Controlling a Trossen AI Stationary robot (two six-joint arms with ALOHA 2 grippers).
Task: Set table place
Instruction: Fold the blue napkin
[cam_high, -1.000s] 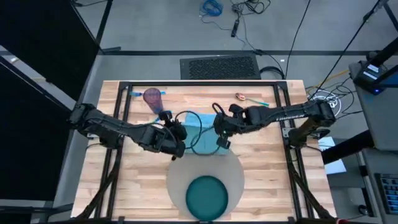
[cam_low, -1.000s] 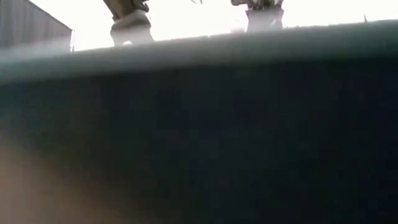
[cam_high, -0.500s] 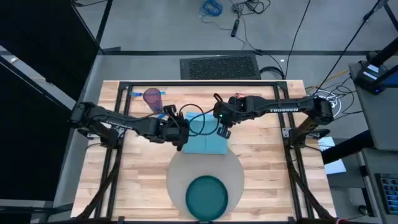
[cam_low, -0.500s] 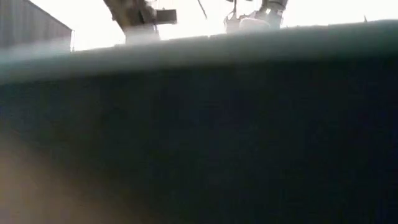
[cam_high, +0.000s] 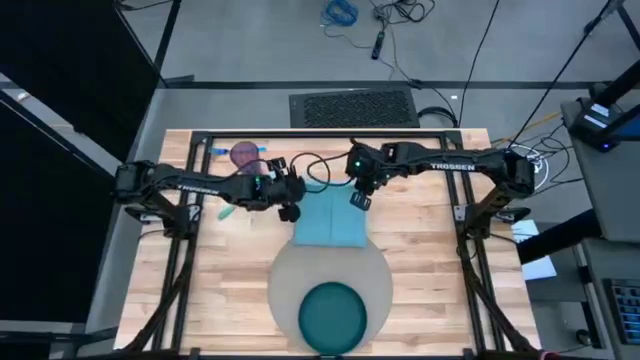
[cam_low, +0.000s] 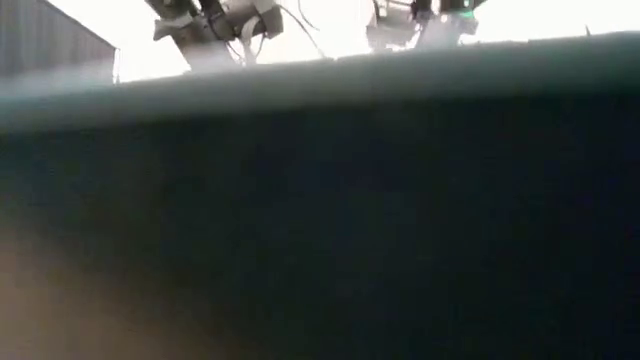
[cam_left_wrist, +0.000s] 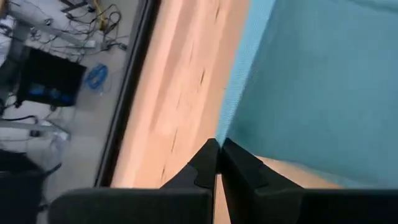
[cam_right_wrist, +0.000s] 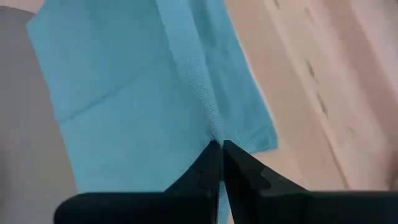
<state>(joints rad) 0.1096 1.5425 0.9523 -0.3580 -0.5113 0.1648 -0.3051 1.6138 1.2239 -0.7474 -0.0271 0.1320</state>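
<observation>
— So where do things lie on the worktop (cam_high: 420, 255)?
— Placemat (cam_high: 290, 275) nearest the front edge, plate (cam_high: 333, 314) on it, napkin (cam_high: 330, 218) overlapping its far rim.
— And the jaws?
— Left gripper (cam_high: 291, 212) and right gripper (cam_high: 358, 199) each pinch a far napkin corner, probably spreading it; next, let go.

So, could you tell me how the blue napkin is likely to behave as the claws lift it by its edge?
The napkin will probably hang limp: a raised fold runs up to the right claw. It looks light, since both claws pinch only thin edges; the left claw holds a corner. Its near edge lies on the placemat and may drag across it.
</observation>
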